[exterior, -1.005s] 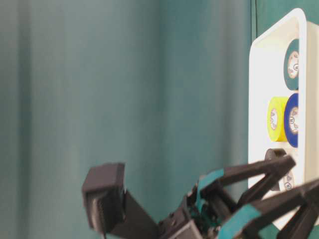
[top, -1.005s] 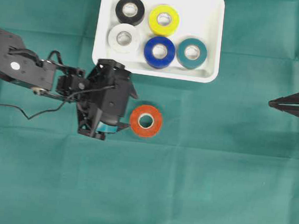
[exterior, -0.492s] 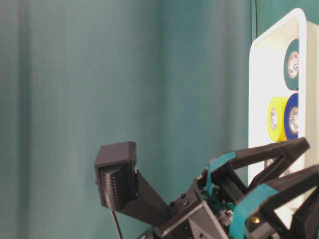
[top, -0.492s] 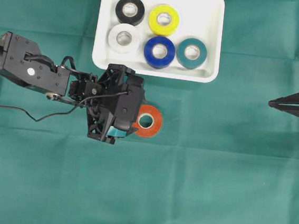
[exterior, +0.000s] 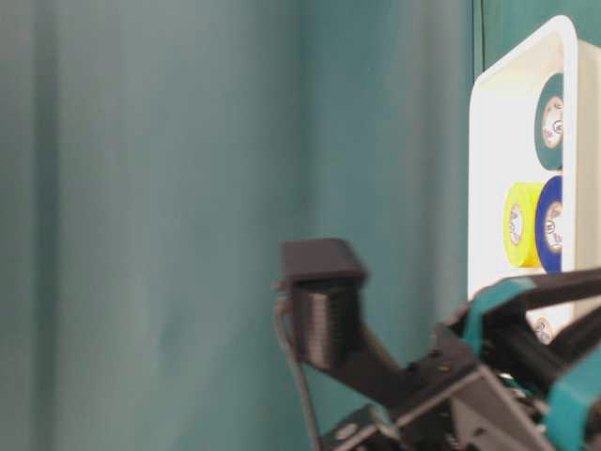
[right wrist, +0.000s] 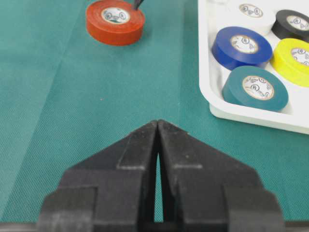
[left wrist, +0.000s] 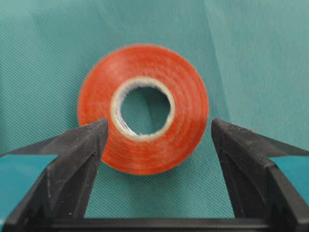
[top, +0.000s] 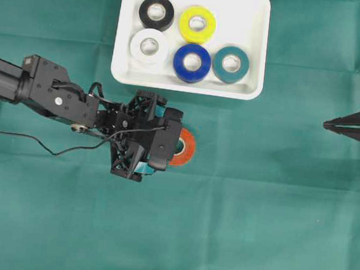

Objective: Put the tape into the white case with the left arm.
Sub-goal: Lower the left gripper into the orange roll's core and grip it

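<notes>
Even, bright light falls from above; the overhead view is sharp, with only short soft shadows under the left arm [top: 50, 94] and along the white case [top: 186, 84] rim. No glare on the green cloth [top: 255, 212], whose creases show faintly. The table-level view is soft: cloth smooth and hazy, the near arm blurred and big. In the left wrist view the orange tape [left wrist: 143, 108] looks slightly blurred, perhaps by motion, and the fingers [left wrist: 72, 159] are dark. The right wrist view is crisp nearby, softer far off.

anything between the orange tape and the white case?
Nothing: bare green cloth separates the orange tape from the white case, shown in the right wrist view.
</notes>
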Motion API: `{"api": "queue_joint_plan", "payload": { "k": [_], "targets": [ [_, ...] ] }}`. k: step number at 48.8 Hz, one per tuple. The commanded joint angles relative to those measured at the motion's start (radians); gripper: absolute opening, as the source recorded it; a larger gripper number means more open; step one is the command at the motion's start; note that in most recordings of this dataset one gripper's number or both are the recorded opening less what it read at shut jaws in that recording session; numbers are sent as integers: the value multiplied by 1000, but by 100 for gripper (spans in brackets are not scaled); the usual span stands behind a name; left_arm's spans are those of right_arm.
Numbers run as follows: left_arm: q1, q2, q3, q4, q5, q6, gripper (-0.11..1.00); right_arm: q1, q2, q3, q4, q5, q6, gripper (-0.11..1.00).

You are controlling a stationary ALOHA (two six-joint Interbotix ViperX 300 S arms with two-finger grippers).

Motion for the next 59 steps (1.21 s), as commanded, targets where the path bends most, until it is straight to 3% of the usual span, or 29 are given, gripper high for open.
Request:
{"api": "queue_joint_plan", "payload": {
  "k": [1,49,55,59],
  "targets": [
    [-3,-2,-18,0,-9,-2,84,-2,8,-12,-2,-11,-2,-10],
    [-43,66,-44,0,-48,-8,80,-2,8,-11,-2,-11,-2,-10],
    [-43,64,-46,0,-46,-5,74,-2,8,-12,-2,-11,0,-10],
    [-43,63,-46,0,-48,-2,59,-2,8,-11,-2,-11,0,-10]
  ]
}}
